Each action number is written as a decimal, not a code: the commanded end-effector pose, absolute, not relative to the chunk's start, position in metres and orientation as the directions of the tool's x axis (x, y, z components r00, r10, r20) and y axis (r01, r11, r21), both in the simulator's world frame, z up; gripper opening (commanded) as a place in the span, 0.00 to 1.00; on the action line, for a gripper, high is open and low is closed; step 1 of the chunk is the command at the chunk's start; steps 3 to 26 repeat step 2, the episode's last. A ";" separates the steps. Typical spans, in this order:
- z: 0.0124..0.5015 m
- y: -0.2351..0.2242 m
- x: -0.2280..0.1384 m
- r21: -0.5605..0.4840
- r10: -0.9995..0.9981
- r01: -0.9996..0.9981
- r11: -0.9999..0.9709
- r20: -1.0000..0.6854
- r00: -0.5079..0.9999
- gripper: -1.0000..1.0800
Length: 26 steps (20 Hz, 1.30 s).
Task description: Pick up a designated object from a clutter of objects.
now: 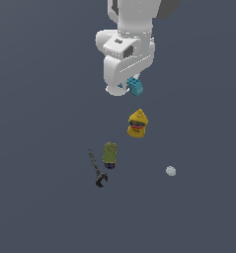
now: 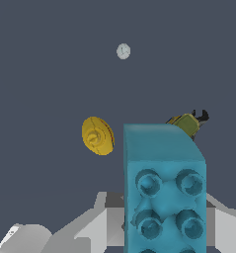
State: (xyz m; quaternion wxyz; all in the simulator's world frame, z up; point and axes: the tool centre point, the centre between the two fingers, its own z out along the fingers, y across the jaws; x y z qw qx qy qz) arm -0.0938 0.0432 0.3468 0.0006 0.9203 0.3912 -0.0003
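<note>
The designated object, a small cyan-blue brick [image 1: 136,87] with studs, hangs just under the white hand in the exterior view, well above the dark floor. My gripper [image 1: 131,88] is shut on it, with the fingers mostly hidden behind the hand and the brick. In the wrist view the brick [image 2: 164,188] fills the near field, studs facing the camera, with grey finger parts [image 2: 102,225] on either side of it. The rest of the clutter of objects lies below, apart from the gripper.
A yellow mustard bottle [image 1: 137,123] [image 2: 98,135] stands nearest under the hand. Farther toward the front lie an olive-green can [image 1: 109,154] [image 2: 187,123] and a dark wrench [image 1: 96,169] [image 2: 201,116]. A small white ball [image 1: 171,171] [image 2: 123,51] sits at the exterior view's right.
</note>
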 end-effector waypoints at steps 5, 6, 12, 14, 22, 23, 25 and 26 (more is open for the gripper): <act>0.351 0.046 -0.096 0.000 0.720 0.720 -0.694 -0.001 0.694 0.00; 0.351 0.046 -0.096 0.000 0.720 0.720 -0.694 -0.001 0.694 0.00; 0.351 0.046 -0.096 0.000 0.720 0.720 -0.694 -0.001 0.694 0.00; 0.351 0.046 -0.096 0.000 0.720 0.720 -0.694 -0.001 0.694 0.00; 0.351 0.046 -0.096 0.000 0.720 0.720 -0.694 -0.001 0.694 0.00; 0.351 0.046 -0.096 0.000 0.720 0.720 -0.694 -0.001 0.694 0.00; 0.351 0.046 -0.096 0.000 0.720 0.720 -0.694 -0.001 0.694 0.00; 0.351 0.046 -0.096 0.000 0.720 0.720 -0.694 -0.001 0.694 0.00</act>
